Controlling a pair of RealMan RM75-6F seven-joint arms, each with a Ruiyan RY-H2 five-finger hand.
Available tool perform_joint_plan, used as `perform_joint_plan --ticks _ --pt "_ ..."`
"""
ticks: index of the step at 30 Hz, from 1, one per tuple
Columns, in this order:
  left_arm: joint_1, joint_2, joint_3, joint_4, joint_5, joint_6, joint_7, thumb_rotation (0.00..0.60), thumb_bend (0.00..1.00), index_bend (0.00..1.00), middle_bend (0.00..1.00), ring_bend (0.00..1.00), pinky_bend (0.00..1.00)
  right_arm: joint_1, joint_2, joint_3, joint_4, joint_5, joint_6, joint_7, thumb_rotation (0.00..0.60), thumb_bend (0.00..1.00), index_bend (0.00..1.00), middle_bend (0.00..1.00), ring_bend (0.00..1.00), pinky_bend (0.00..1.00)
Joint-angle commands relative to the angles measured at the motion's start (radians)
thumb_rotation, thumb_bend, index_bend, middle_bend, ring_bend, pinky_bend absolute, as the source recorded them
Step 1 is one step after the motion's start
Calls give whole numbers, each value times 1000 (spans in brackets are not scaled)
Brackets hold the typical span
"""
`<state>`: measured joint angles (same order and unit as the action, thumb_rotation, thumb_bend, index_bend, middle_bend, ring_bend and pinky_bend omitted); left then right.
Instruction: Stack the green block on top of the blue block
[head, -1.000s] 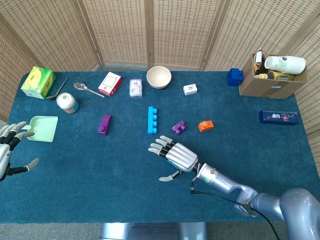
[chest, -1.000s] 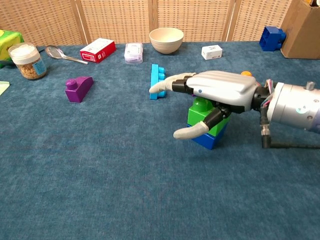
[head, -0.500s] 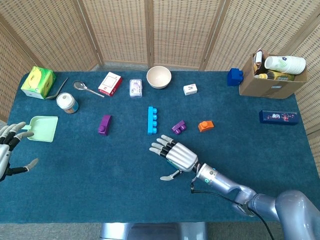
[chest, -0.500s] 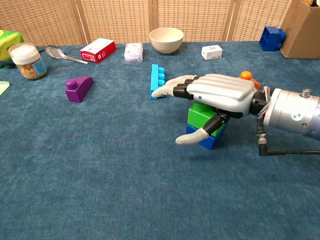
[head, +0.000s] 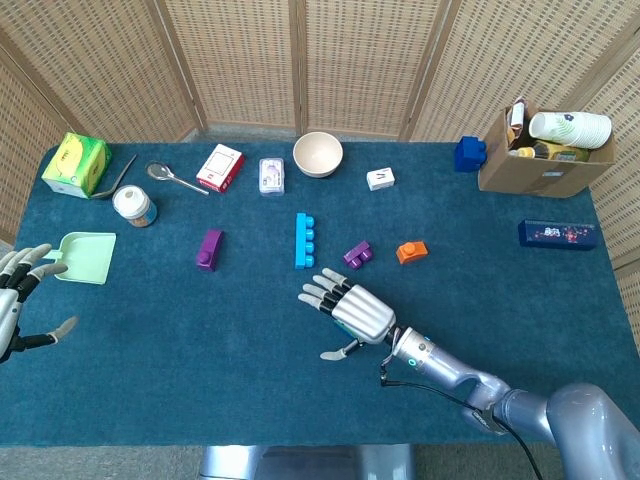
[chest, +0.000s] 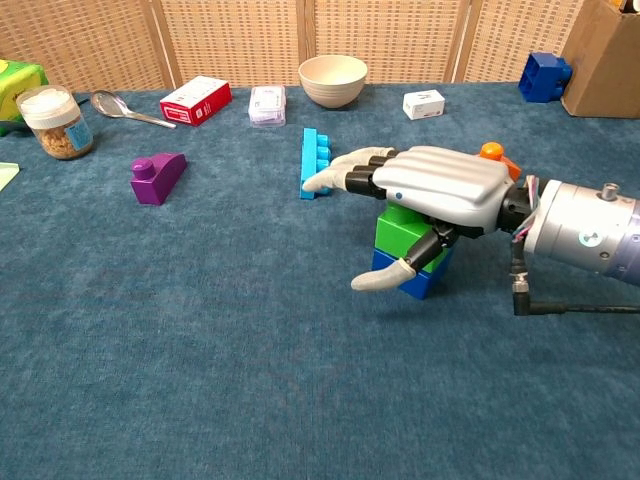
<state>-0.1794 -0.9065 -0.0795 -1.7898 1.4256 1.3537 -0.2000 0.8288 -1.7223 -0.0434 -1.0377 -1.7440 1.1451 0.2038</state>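
Note:
In the chest view the green block sits on top of the blue block, just right of the table's middle. My right hand hovers over the stack with its fingers stretched flat towards the left and its thumb hanging beside the blue block, holding nothing. In the head view the same right hand covers both blocks. My left hand hangs at the table's left edge, fingers spread and empty.
A light blue long brick lies just beyond the right hand's fingers. Purple blocks and an orange block lie nearby. A bowl, a cardboard box and a green tray stand further off.
My right hand has barely moved, its thumb still beside the stack. The two stacked blocks and the left hand have stayed put.

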Motion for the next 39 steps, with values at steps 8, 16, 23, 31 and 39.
perform_joint_plan --ticks 8,16,23,31,39 --pt "0 1 1 0 0 -2 0 546 306 228 91 0 0 -6 -18 0 26 1 3 -9 170 182 54 104 0 0" --pt "0 2 2 -1 0 -3 1 547 305 228 91 0 0 -9 -32 0 56 -9 18 -30 179 183 55 104 0 0" --pt "0 2 2 0 0 -4 0 549 306 228 90 0 0 -15 -39 -2 63 -8 22 -41 179 181 54 104 0 0" --pt "1 4 3 -1 2 -3 -1 548 305 228 90 0 0 -17 -43 -1 64 2 11 -37 178 181 55 105 0 0" --pt "4 1 4 3 2 0 -5 544 305 227 91 0 0 -5 -28 7 46 -1 6 -40 174 181 54 104 0 0"
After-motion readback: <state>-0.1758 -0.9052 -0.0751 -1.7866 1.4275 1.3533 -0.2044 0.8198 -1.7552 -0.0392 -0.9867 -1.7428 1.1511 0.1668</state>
